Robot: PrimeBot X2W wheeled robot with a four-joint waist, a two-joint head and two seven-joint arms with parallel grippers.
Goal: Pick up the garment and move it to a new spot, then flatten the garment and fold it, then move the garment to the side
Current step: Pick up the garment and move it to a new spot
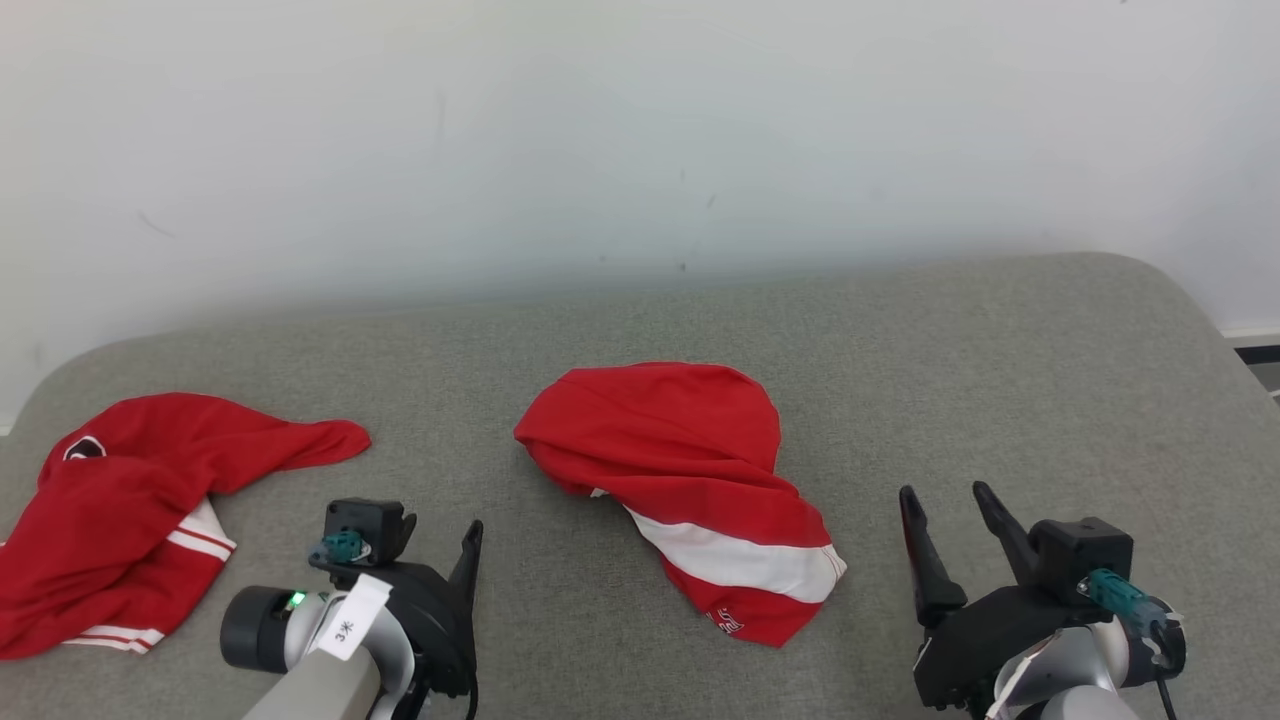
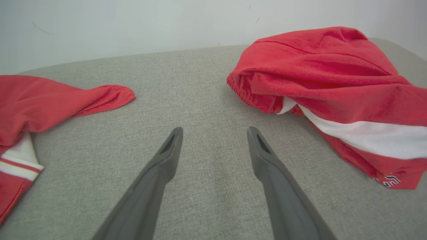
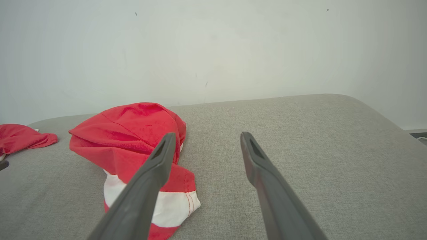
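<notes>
My left fingers [image 1: 468, 565] and right fingers [image 1: 922, 555] are closest to me, spread wide and holding nothing. A bit further, between them, the soft red garment [image 1: 690, 470] lies crumpled on the grey woven worktop [image 1: 1000, 380]. It lies slanted: the white-striped end points near and right, and the round lumpy end points far and left. Another red cloth [image 1: 120, 500] lies at the left.

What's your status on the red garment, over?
Left gripper and right gripper both open, empty. Red garment crumpled ahead between them, untouched. Second red garment lies far left, apart; nothing blocking.
</notes>
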